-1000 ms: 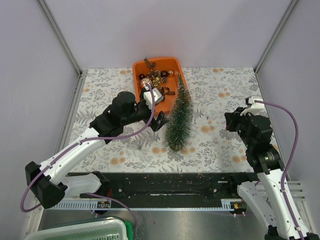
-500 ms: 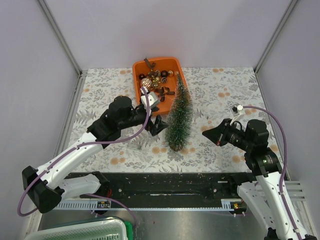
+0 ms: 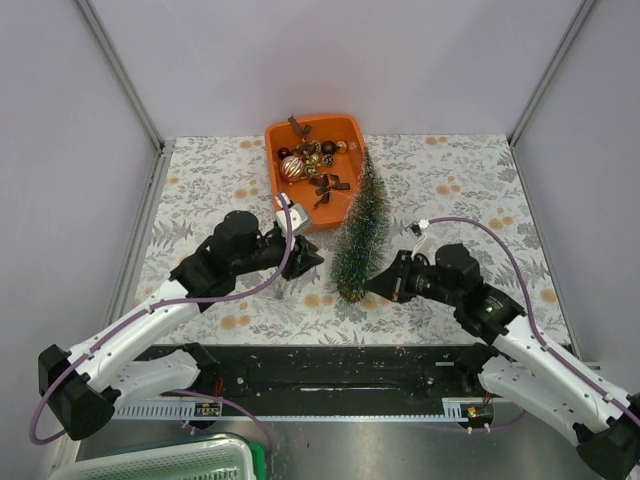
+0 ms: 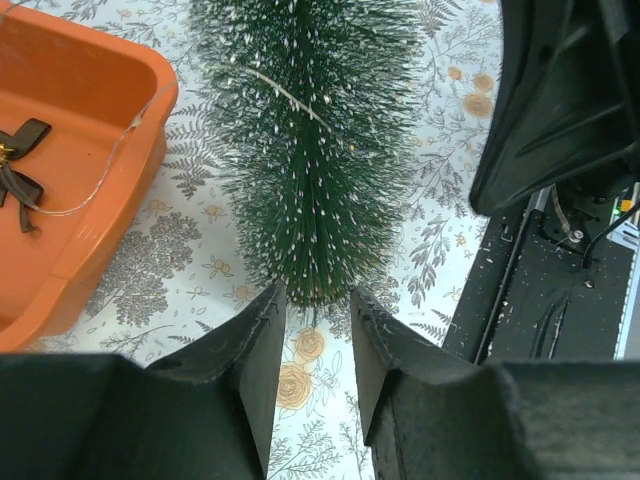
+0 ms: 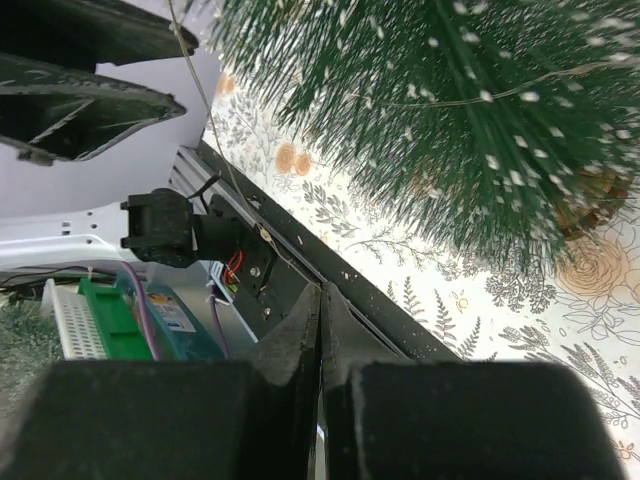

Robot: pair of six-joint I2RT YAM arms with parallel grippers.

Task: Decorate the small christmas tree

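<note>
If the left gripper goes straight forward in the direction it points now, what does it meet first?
The small christmas tree: its lower bristles lie right ahead of the left gripper, in line with the gap between its fingers. Nothing visible lies between.

Orange plastic tray (image 3: 315, 119) at far edge, fern-print tablecloth (image 3: 200, 180), white-green basket (image 3: 150, 461) btm left

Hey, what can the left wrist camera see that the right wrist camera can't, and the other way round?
Only the left wrist view: the orange tray with a dark bow lying in it. Only the right wrist view: the tree's wooden base and what looks like a green basket beyond the table's near edge. Both: the small tree standing on the flowered tablecloth.
</note>
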